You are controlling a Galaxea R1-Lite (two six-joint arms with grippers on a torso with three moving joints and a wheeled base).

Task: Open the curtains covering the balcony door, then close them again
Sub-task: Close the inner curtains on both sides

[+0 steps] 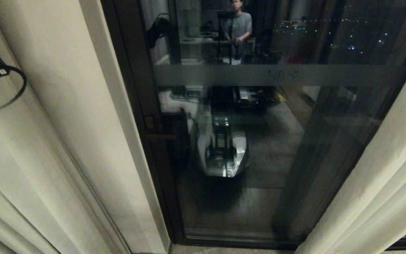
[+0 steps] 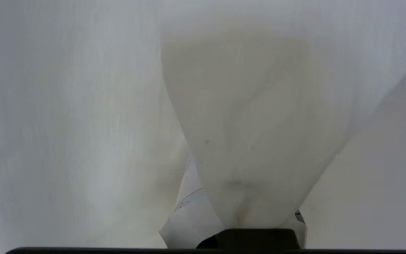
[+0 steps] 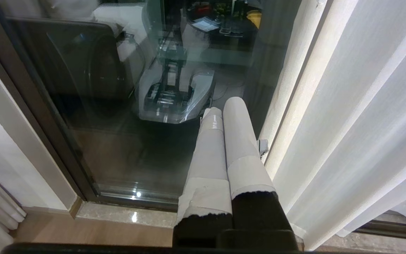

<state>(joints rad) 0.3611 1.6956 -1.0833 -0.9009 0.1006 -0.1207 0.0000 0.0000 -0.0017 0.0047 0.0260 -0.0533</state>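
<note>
— So where does the left gripper sit?
— Clamped on a fold of the curtains, seemingly the left panel, at nine o'clock from the bared balcony door; pleats run vertically.
— And the right gripper?
— Closed, empty, farther off.

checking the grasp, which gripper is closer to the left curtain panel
Left. The left gripper is shut on a pinched fold of the left curtain panel. The right gripper hangs shut and empty by the balcony door, beside the right-hand curtain.
</note>
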